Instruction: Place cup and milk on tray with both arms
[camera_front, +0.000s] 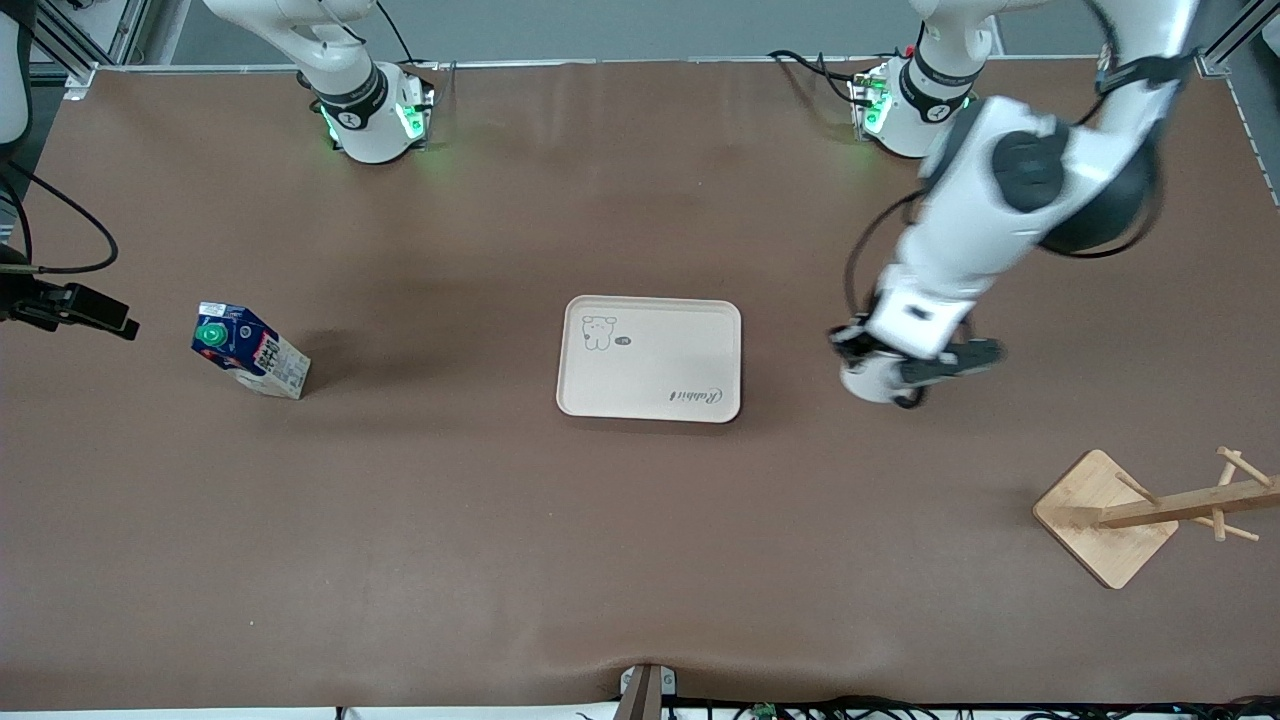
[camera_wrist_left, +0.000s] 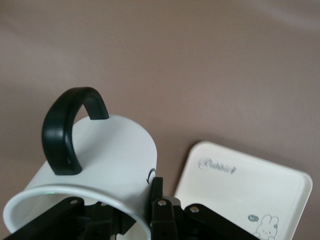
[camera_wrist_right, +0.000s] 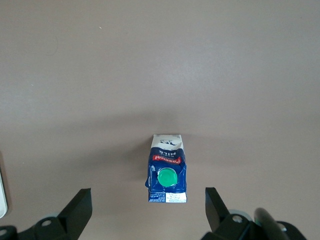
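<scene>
Cup (camera_wrist_left: 107, 155) pinched by its rim in my left gripper (camera_front: 893, 372), at tray's (camera_front: 650, 395) 3 o'clock | right gripper (camera_wrist_right: 147, 210) spread above milk (camera_wrist_right: 167, 175), tray's 9 o'clock

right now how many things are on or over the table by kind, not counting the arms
cup: 1, held in the left claw
milk: 1
tray: 1
wooden rack: 1
total: 4
</scene>
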